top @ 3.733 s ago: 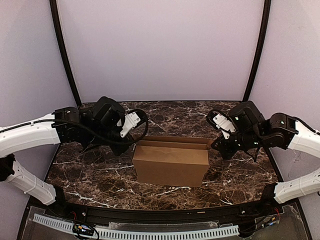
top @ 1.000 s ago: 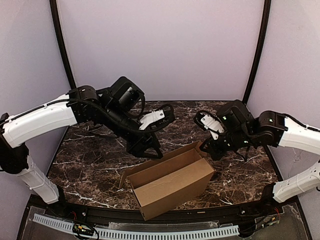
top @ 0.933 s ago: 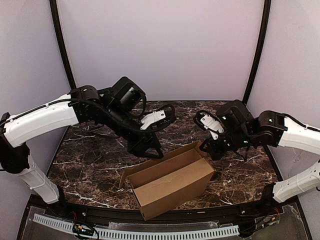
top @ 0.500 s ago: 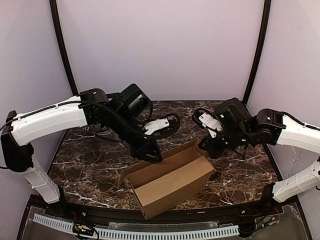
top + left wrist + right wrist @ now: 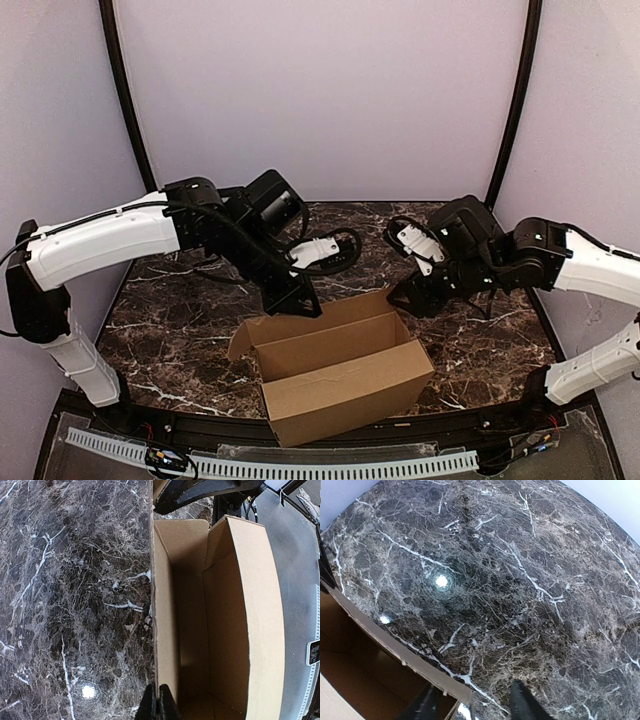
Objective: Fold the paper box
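The paper box (image 5: 340, 385) is a plain brown carton standing open-topped in the middle of the table, with a small end flap (image 5: 243, 338) sticking out at its left. My left gripper (image 5: 300, 302) is at the box's far long wall, near the middle of its length. In the left wrist view its fingers (image 5: 158, 704) are pinched shut on that wall's thin top edge, with the box's inside (image 5: 225, 630) to the right. My right gripper (image 5: 402, 296) hovers at the box's far right corner. Its fingers (image 5: 474, 695) stand open astride the wall's edge (image 5: 395, 647) without clamping it.
The dark marble table (image 5: 170, 340) lies bare around the box. A white slotted cable track (image 5: 300, 466) runs along the near edge. Black frame poles (image 5: 125, 100) rise at the back corners against lilac walls.
My right gripper has opened and let go of the box's right end. My left gripper has closed on the far wall. The box has swung squarer to the front edge.
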`<state>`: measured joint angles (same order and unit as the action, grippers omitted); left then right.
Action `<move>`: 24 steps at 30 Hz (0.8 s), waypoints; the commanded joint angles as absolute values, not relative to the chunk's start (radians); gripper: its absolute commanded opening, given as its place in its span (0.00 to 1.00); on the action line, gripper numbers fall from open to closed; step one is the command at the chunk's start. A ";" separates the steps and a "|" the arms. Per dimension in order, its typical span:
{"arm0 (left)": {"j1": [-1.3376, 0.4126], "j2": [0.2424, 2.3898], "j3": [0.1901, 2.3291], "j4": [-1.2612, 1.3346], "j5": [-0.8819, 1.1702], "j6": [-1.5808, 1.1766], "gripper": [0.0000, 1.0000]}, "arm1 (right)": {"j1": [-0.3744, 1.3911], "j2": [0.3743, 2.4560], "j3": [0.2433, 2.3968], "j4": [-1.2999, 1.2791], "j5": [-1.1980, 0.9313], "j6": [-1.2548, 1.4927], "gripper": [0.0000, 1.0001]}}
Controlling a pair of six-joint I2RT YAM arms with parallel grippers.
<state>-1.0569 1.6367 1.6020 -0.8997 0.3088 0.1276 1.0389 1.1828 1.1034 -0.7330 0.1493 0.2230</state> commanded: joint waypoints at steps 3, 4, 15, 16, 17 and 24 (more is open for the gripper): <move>-1.065 1.635 1.614 -0.928 0.310 0.142 0.01 | 1.048 1.088 1.122 -0.713 0.124 0.229 0.63; -1.065 1.634 1.612 -0.928 0.309 0.141 0.01 | 1.048 1.070 1.122 -0.724 0.117 0.229 0.65; -1.065 1.634 1.597 -0.913 0.289 0.131 0.01 | 1.052 0.832 1.030 -0.763 -0.223 0.261 0.51; -1.065 1.634 1.597 -0.912 0.289 0.128 0.01 | 1.056 0.830 1.017 -0.757 -0.280 0.261 0.45; -1.065 1.633 1.596 -0.911 0.288 0.127 0.01 | 1.063 0.832 1.000 -0.749 -0.338 0.263 0.39; -1.065 1.638 1.602 -0.910 0.291 0.122 0.01 | 1.172 0.871 0.915 -0.723 -0.515 0.279 0.05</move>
<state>-1.0588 1.6382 1.6020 -0.8986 0.2928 0.1249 1.1080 0.8494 0.9554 -0.7517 -0.3634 0.2672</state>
